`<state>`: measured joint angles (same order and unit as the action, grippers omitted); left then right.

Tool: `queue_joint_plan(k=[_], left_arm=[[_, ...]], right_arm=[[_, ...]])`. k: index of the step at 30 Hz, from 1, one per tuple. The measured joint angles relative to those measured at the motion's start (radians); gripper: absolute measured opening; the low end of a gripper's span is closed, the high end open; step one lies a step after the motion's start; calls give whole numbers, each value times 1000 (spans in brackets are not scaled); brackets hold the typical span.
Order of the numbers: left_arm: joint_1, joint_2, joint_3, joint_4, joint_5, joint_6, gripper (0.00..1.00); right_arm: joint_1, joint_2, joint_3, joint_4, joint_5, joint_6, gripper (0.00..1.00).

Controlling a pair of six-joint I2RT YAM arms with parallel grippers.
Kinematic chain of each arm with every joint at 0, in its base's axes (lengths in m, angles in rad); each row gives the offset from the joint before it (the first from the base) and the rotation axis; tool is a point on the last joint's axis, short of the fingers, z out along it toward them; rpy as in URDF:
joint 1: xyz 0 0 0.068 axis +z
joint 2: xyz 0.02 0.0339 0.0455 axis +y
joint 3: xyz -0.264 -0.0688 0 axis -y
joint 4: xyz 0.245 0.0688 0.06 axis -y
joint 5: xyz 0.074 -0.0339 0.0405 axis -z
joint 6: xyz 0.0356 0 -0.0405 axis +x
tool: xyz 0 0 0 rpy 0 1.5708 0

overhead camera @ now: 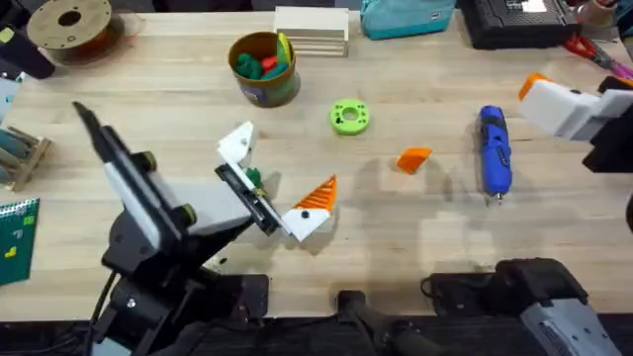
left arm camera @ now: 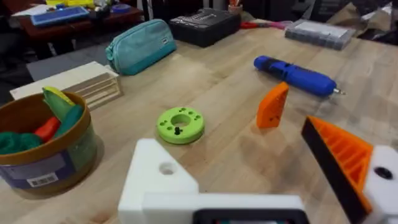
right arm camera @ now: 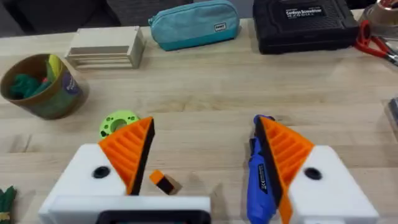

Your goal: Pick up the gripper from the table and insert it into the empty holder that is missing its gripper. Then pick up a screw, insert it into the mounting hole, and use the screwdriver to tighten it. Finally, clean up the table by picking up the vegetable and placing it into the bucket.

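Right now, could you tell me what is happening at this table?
Nothing is held yet. The left pincer hovers open over the table; one of its fingers is a bare white holder, the other carries an orange tip. The loose orange gripper lies on the wood, apart from the blue screwdriver. The right pincer is open too. The vegetable lies under the left pincer, outside the bucket.

Pale wood table (overhead camera: 396, 227), glossy blue plastic screwdriver (overhead camera: 495, 150)
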<state>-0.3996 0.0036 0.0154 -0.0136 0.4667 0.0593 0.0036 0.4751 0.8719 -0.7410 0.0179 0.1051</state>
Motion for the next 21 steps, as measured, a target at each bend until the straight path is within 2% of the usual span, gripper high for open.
queue_joint_plan(k=[2, 8, 21], left_arm=[[0, 0, 0, -51, 0, -19, 987], [0, 2, -2, -53, 0, -61, 987], [0, 2, -2, -53, 0, -75, 987]], right_arm=[[0, 0, 0, 0, 0, 0, 952], [0, 0, 0, 0, 0, 0, 952], [0, 0, 0, 0, 0, 0, 951]])
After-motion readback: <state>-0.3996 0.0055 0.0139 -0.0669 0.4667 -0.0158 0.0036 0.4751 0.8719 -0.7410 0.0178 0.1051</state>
